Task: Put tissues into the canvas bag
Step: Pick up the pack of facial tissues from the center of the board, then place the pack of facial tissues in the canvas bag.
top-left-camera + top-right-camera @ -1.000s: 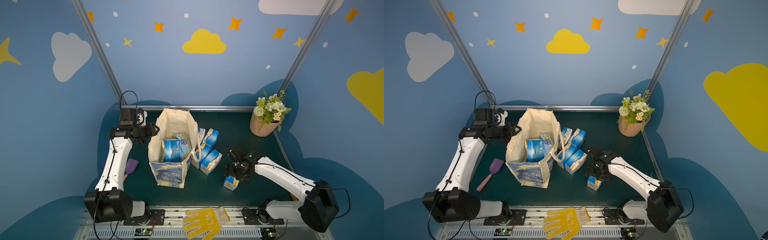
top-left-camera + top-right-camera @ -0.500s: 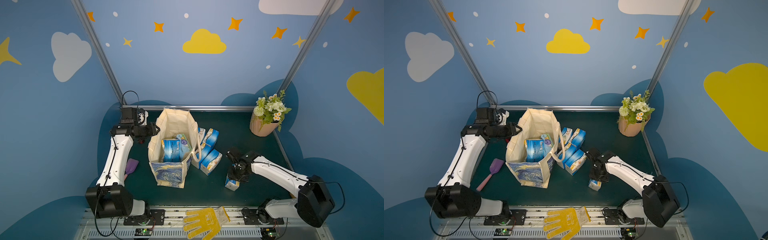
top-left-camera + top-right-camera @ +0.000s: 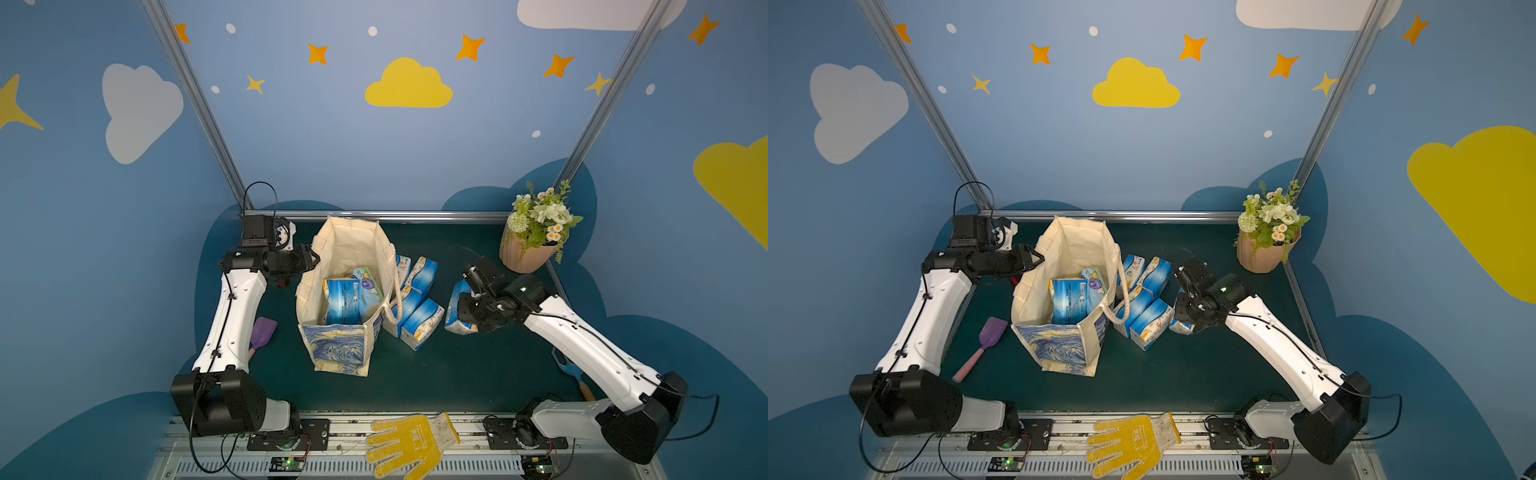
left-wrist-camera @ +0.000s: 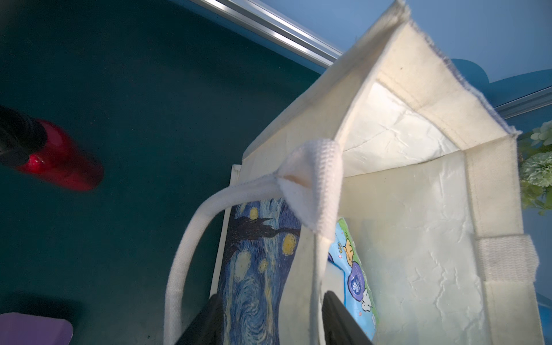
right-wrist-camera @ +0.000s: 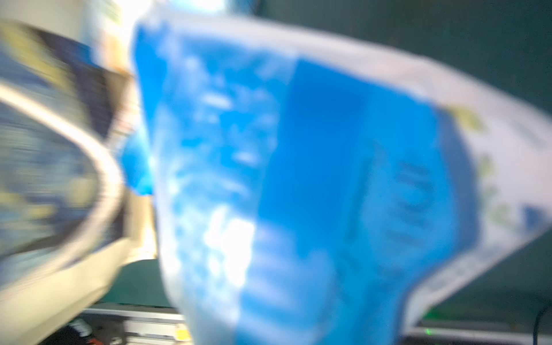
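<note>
Top views: our right gripper [image 3: 466, 309] clamps 1 blue tissue pack [image 3: 454, 325]; canvas bag [image 3: 353, 245] mouth lies to its left, left gripper [image 3: 311, 259] pinching the rim.

table [image 3: 415, 386]: lower middle of the frame in both top views.
canvas bag [image 3: 336, 349]: upright on the table, just left of centre.
packs in the bag [image 3: 343, 301]: two visible, on end inside it, side by side.
pile of packs [image 3: 419, 309]: four visible, on the table against the bag's right side.
lone pack [image 3: 454, 319]: just right of the pile, in the right gripper [image 3: 464, 309].
left gripper [image 3: 312, 258]: at the bag's upper-left rim.
flower pot [image 3: 523, 255]: back right corner of the table, right of centre.
spatula [image 3: 994, 332]: on the table, left of the bag.
glove [image 3: 411, 442]: bottom centre, on the rail before the table.
</note>
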You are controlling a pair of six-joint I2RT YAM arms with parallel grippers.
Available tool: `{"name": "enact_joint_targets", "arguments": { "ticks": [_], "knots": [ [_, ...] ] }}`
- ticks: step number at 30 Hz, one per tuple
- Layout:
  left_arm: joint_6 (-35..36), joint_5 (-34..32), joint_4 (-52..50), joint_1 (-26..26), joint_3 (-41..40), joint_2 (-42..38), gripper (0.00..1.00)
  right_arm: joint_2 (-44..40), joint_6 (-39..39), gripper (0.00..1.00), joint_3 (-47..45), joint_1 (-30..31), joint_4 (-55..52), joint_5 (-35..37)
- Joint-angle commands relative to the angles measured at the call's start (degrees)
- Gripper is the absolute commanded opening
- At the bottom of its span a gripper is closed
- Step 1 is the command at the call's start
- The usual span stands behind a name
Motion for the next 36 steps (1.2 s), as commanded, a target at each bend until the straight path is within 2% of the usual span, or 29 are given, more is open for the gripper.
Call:
{"name": "enact_joint_targets", "arguments": {
  "ticks": [1,6,9,15,21,24,27,36],
  "knots": [
    [-0.43,-0.47,0.22,0.26,0.86,-1.63,0.08,-0.21,-7.71,0.04,9.25,0.78,-0.83,1.58],
    [-1.36,1.18,0.89,0.25,1.19,-1.71,0.07,3.30,-16.65,0.04,19.95,3.60,13.12,-5.89],
    [-1.49,1.97,0.50,0.26,1.83,-1.54,0.04,8.78,-21.08,0.05,28.70,6.62,17.24,-8.88],
    [-1.63,1.85,0.62,0.26,1.94,-1.67,0.03,28.68,-26.15,0.10,52.02,11.25,13.81,-16.16],
    [-0.89,1.36,-0.20,0.26,2.60,-1.36,0.04,45.16,-27.74,0.09,70.22,11.82,5.08,-12.91],
    [-0.55,1.05,-0.78,0.26,3.25,-1.47,0.04,47.69,-27.66,0.09,70.74,11.65,4.10,-9.85],
    [-0.55,0.67,-0.95,0.22,3.28,-1.78,0.04,49.60,-27.08,0.11,69.25,11.30,3.92,-10.91],
    [-0.79,0.11,-1.73,0.26,3.12,-2.34,0.04,54.00,-26.61,0.38,69.06,11.29,4.19,-12.86]
  ]
}}
